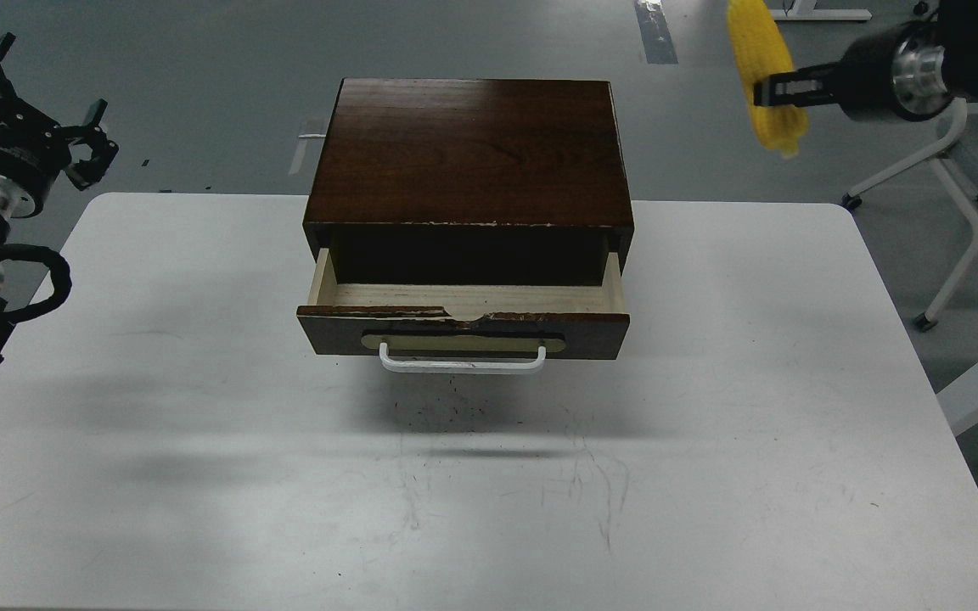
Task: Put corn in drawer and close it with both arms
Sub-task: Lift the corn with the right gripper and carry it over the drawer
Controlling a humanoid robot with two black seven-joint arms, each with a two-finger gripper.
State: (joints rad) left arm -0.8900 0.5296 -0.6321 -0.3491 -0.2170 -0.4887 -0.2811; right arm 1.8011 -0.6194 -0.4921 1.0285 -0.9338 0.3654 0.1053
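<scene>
Counter (200, 475) is carrying a dark brown cabinet (470, 153) at its far middle, with scuff marks and faint shadows lying on the white top in front. Drawer (463, 327) is standing pulled partway out toward the camera, pale wood floor showing, nothing visible inside; its white bar handle (462, 361) is hanging on a beige oval plate, and the top edge of the front is showing a chipped notch. Nothing is sitting between the drawer opening and the air above it. White chair legs (960, 212) on castors are standing on the grey floor past the counter's right edge.

Right gripper (782, 89) is reaching in from the upper right, held high and well off to the right of the cabinet, jaws pinching the corn (765, 76). Cob is hanging roughly upright in the air, top end cut off by the frame edge, lower end pointing down.

Left gripper (86, 144) is hovering at the far left, beyond the counter's back-left corner, clear of everything, jaws spread and holding nothing. Black cable is looping below its wrist.
</scene>
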